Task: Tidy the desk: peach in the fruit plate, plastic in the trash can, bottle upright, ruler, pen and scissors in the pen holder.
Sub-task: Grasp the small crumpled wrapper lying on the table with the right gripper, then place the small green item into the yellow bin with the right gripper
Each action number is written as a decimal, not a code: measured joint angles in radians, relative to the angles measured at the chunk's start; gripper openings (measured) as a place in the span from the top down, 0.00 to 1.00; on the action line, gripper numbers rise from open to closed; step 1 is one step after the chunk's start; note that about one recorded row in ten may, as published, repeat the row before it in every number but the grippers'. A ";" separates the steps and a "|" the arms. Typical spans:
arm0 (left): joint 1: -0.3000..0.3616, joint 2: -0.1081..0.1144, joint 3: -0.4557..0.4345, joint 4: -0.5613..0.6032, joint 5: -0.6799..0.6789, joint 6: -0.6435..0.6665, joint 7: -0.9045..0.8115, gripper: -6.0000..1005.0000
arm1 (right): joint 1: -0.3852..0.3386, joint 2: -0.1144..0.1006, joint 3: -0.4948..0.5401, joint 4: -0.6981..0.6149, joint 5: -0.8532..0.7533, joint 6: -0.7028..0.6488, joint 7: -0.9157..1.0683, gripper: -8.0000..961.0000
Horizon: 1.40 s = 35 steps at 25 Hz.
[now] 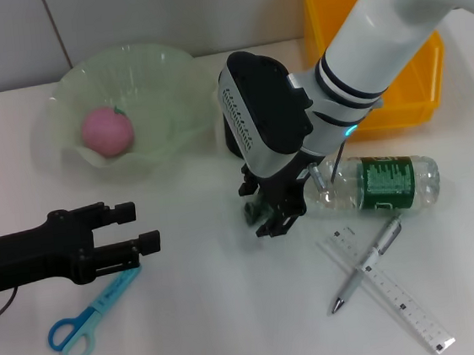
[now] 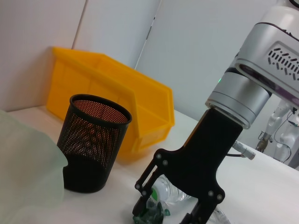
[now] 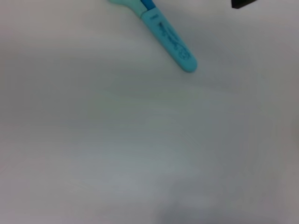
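a white desk (image 1: 218, 315) seen from above, with two robot arms over it. the right gripper (image 1: 277, 216) points down at the desk, its black jaws part open by the green-capped neck of a clear plastic bottle (image 1: 382, 183), which lies on its side and stretches away from the jaws toward the robot's right. in the left wrist view the same right gripper (image 2: 170, 212) is by the green cap end of the bottle (image 2: 163, 193). just behind those jaws stands a black mesh pen holder (image 2: 93, 142), upright, and behind that a yellow bin (image 1: 387, 68). on the near side of the bottle, a clear ruler (image 1: 389, 289) lies flat with a silver pen (image 1: 369, 261) crossed over it, both apart from the jaws.

the left gripper (image 1: 132, 231) hangs low at the robot's left, its two black jaws spread apart with nothing between them. blue scissors (image 1: 95, 315) lie closed just below and beside those jaws. beyond the left jaws, a pink peach (image 1: 106, 130) sits inside a pale green fruit plate (image 1: 137, 69) with a wavy rim.
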 joint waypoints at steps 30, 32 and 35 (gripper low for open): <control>0.000 0.008 -0.003 0.000 -0.001 0.001 0.001 0.25 | -0.118 -0.009 0.241 -0.333 0.165 -0.049 0.070 0.78; 0.000 0.008 -0.003 0.000 -0.002 0.001 0.003 0.25 | -0.134 -0.009 0.272 -0.362 0.182 -0.037 0.076 0.78; 0.000 0.008 -0.003 0.000 -0.002 0.001 0.006 0.25 | -0.180 -0.010 0.338 -0.417 0.239 0.038 0.094 0.78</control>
